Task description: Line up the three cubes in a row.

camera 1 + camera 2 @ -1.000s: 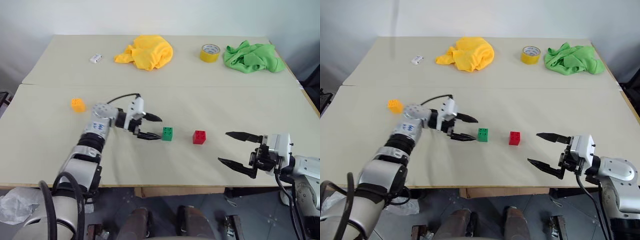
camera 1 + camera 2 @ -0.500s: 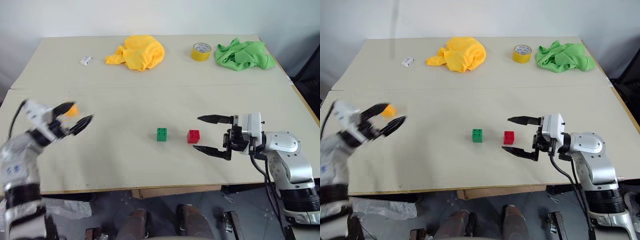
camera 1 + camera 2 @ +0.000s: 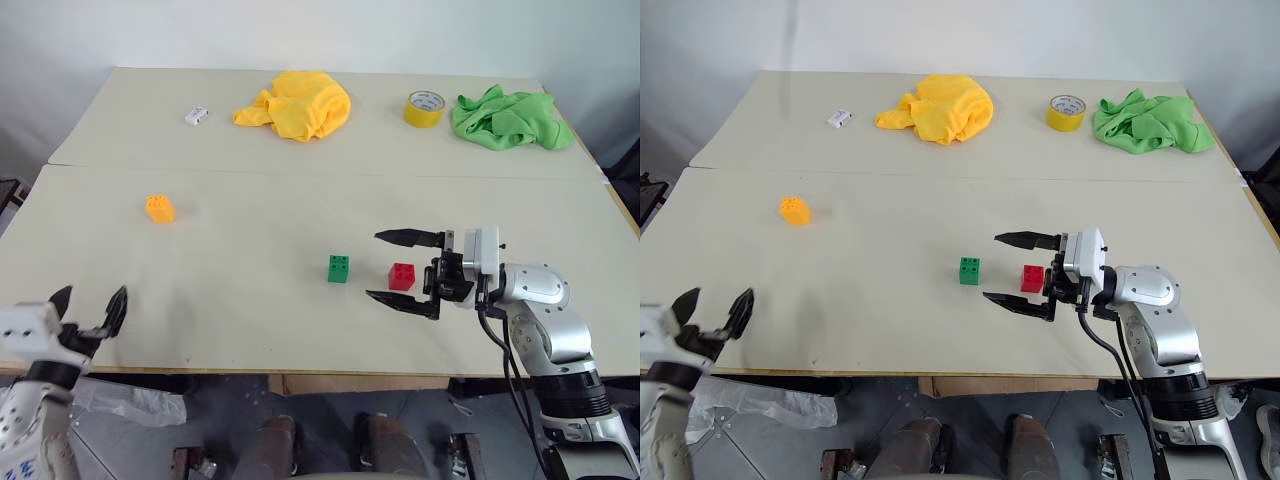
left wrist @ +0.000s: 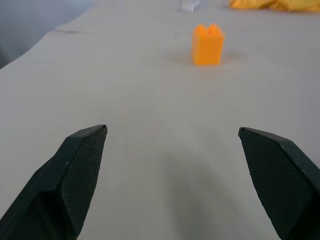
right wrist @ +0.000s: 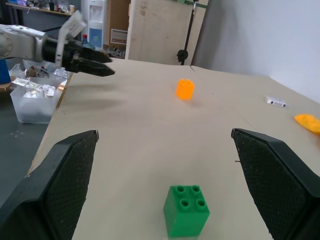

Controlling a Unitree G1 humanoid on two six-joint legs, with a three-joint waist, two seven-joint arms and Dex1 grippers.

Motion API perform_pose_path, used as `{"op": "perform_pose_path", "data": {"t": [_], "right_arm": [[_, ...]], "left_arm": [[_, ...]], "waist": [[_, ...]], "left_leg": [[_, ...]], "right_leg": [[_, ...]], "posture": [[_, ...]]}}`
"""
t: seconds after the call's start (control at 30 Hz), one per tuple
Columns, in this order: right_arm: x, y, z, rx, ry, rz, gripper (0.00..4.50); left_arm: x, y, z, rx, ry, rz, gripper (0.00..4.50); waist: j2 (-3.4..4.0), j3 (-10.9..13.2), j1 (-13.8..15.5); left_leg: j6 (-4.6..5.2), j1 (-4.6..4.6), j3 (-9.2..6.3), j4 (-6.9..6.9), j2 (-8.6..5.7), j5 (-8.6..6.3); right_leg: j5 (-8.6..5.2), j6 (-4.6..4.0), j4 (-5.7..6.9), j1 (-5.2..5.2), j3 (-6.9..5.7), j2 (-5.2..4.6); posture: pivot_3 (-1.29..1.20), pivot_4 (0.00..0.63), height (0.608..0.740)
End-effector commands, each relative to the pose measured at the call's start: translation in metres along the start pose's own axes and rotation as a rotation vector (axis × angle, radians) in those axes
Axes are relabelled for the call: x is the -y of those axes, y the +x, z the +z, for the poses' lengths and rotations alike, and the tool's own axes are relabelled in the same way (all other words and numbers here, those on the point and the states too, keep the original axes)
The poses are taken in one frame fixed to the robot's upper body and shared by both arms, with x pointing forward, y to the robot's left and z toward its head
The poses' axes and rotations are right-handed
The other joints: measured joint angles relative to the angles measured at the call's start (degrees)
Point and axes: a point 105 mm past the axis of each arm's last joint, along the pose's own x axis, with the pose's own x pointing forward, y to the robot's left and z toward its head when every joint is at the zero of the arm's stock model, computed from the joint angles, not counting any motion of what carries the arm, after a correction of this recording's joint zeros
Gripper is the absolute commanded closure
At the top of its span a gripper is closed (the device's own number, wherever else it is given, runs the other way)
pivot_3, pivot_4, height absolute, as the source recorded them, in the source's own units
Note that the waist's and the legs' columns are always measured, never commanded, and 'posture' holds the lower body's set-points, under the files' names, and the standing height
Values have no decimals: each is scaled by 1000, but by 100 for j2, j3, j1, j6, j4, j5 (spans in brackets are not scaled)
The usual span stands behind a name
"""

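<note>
**Cubes: two paired at centre, orange one stranded on my left**

Cubes first. The green cube [image 3: 339,268] and the red cube [image 3: 402,276] sit close together near the middle of the table [image 3: 300,130], not touching, already roughly side by side across my view. The orange-yellow cube [image 3: 158,208] lies well apart from them, farther back and off to the left. That gap is what I judge the coming move turns on.

My right gripper [image 3: 403,268] points leftward along the table with its jaws spread wide, one finger behind and one in front of the red cube, which sits between them with nothing pinched. In the right wrist view the green cube [image 5: 186,209] lies straight ahead between the fingers, with the orange-yellow one far beyond.

My left gripper [image 3: 88,310] hovers at the near left edge of the table, jaws spread and empty. In the left wrist view the orange-yellow cube [image 4: 208,45] stands ahead, right of centre between the fingers but a good way off. So it lies forward of those jaws, and the left arm is clearly the nearer one.

My read: reach forward with the left, take the orange-yellow cube and bring it rightward beside the green.
</note>
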Motion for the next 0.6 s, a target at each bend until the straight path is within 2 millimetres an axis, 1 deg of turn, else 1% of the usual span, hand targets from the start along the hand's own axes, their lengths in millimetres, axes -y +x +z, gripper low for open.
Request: {"op": "perform_pose_path", "data": {"t": [0.03, 0.1, 0.17, 0.23, 0.27, 0.33, 0.4, 0.5, 0.57, 0.6], "right_arm": [[-3, 3, 6, 9, -16, 27, 0], [-3, 4, 5, 13, -6, 29, 0], [-6, 6, 5, 15, 4, 37, 0], [-10, 8, 5, 17, 12, 44, 0], [-12, 10, 6, 18, 13, 45, 0], [-14, 12, 7, 22, 18, 41, 0], [-16, 12, 9, 30, 30, 26, 0], [-23, 11, 8, 23, 36, 20, 0], [-22, 10, 8, 14, 34, -6, 0], [-21, 9, 8, 13, 32, -26, 0]], "left_arm": [[9, 34, 19, -27, -13, 58, 29], [12, 57, 23, -45, -31, 106, 29], [10, 83, 27, -51, -73, 189, 29], [12, 105, 34, -47, -91, 222, 29], [17, 115, 40, -37, -94, 207, 29], [22, 127, 46, -36, -59, 190, 29], [18, 136, 48, -60, -19, 206, 29], [16, 150, 41, -127, -32, 184, 29], [12, 156, 36, -167, 20, 171, 29], [11, 158, 34, -179, 16, 165, 29]], "waist": [[-1, -1, -12], [-2, -2, -24], [-2, -2, -25], [-4, -3, -30], [-4, -3, -40], [-4, -2, -48], [-5, -2, -52], [-5, -2, -35], [-5, -2, -30], [-5, -2, -32]], "left_leg": [[-1, 0, 1, 0, 0, 2], [-2, 2, 2, 0, -1, 3], [-3, 3, 5, 0, -2, 3], [-4, 0, 7, 0, -3, 4], [-5, 2, 11, 0, -4, 5], [-5, 0, 16, -1, -3, 5], [-6, -1, 19, -3, -3, 5], [-6, -1, 19, -4, -2, 5], [-7, -1, 21, -3, -3, 5], [-8, -1, 22, -3, -5, 6]], "right_leg": [[0, 0, 2, -1, 0, 1], [0, 0, 33, -6, 1, 4], [0, 0, 39, -11, 2, 8], [0, 0, 45, -20, -2, 15], [0, 0, 50, -23, -5, 15], [0, 0, 50, -29, -18, 18], [0, 0, 49, -31, -42, 17], [0, 1, 47, -31, -66, 15], [0, 0, 47, -30, -69, 15], [0, 1, 48, -29, -71, 15]], "posture": [[0, 150, 740], [0, 150, 740], [0, 150, 740], [0, 150, 740], [0, 150, 740], [0, 150, 740], [0, 150, 740], [0, 150, 740], [0, 150, 740], [0, 150, 740]]}}
